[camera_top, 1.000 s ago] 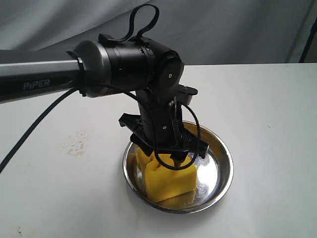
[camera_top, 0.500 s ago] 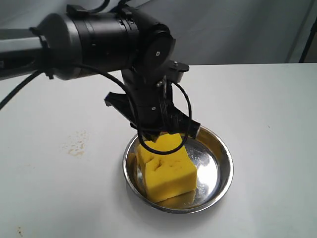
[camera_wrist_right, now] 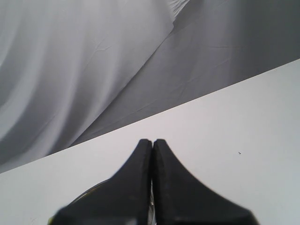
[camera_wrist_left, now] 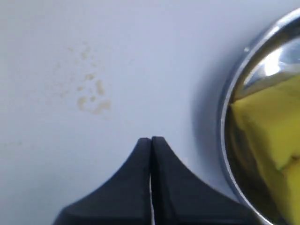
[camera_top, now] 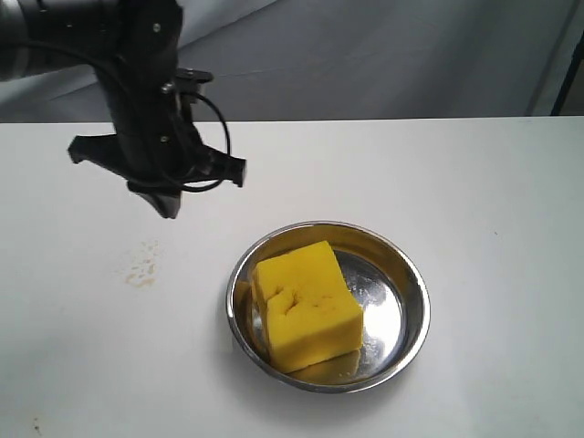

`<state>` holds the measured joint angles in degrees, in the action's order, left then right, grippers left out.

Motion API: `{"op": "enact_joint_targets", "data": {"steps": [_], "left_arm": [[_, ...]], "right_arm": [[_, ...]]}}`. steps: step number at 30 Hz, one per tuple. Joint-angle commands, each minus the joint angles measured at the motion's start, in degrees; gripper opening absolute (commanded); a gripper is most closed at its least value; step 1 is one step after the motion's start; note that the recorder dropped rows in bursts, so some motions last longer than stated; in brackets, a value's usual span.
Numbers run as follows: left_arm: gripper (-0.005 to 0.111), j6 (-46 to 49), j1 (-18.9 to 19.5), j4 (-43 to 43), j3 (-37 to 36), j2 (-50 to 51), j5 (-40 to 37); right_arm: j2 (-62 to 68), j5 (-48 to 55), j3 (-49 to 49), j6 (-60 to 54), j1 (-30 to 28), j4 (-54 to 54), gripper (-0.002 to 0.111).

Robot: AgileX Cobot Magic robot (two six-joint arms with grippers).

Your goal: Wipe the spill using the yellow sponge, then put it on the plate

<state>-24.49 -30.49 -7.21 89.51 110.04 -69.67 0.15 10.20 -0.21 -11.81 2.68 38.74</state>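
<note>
The yellow sponge (camera_top: 306,306) lies in the steel plate (camera_top: 406,274) near the table's front middle; a corner of the yellow sponge (camera_wrist_left: 272,122) and the plate rim (camera_wrist_left: 224,122) also show in the left wrist view. Faint amber smears of the spill (camera_top: 141,266) mark the table to the plate's left, and the same spill (camera_wrist_left: 93,96) shows ahead of the left fingertips. My left gripper (camera_top: 169,205) hangs shut and empty above the table, up and left of the plate. My right gripper (camera_wrist_right: 152,140) is shut with nothing in it, over bare table.
A grey cloth backdrop (camera_top: 383,55) hangs behind the white table (camera_top: 493,182). The left arm's black wrist and cable (camera_top: 137,100) sit high at the upper left. A dark pole (camera_top: 570,64) stands at the far right edge.
My left gripper has let go of the sponge, risen out of the plate and swung up and to the left, now shut. The sponge stays in the plate.
</note>
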Motion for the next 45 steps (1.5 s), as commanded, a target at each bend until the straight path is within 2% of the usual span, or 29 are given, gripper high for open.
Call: {"op": "enact_joint_targets", "data": {"steps": [1,7,12,18,21,24,28,36,45], "left_arm": [[0.0,0.95,6.1,0.86,-7.25,-2.22,-0.29],[0.0,2.48,14.25,0.63,-23.97,-7.68,-0.28],[0.0,4.22,22.49,0.98,-39.71,-16.28,9.72],[0.0,11.95,35.43,1.1,-51.45,-24.82,10.49],[0.0,13.47,39.11,2.74,-55.89,-30.6,15.97],[0.0,18.07,38.83,5.65,-58.62,-37.87,21.73],[0.0,25.38,38.83,11.08,-58.85,-47.43,21.06],[0.0,26.75,38.83,11.37,-59.07,-68.91,20.83],[0.0,30.9,38.83,12.59,-62.61,-95.11,31.13]], "right_arm": [[-0.15,-0.22,0.21,-0.09,0.09,-0.72,0.0],[-0.15,-0.22,0.21,-0.09,0.09,-0.72,0.0],[-0.15,-0.22,0.21,-0.09,0.09,-0.72,0.0],[-0.15,-0.22,0.21,-0.09,0.09,-0.72,0.0],[-0.15,-0.22,0.21,-0.09,0.09,-0.72,0.0],[-0.15,-0.22,0.21,-0.09,0.09,-0.72,0.0],[-0.15,-0.22,0.21,-0.09,0.09,-0.72,0.0],[-0.15,-0.22,0.21,-0.09,0.09,-0.72,0.0],[-0.15,-0.22,0.21,-0.09,0.09,-0.72,0.0]]}}
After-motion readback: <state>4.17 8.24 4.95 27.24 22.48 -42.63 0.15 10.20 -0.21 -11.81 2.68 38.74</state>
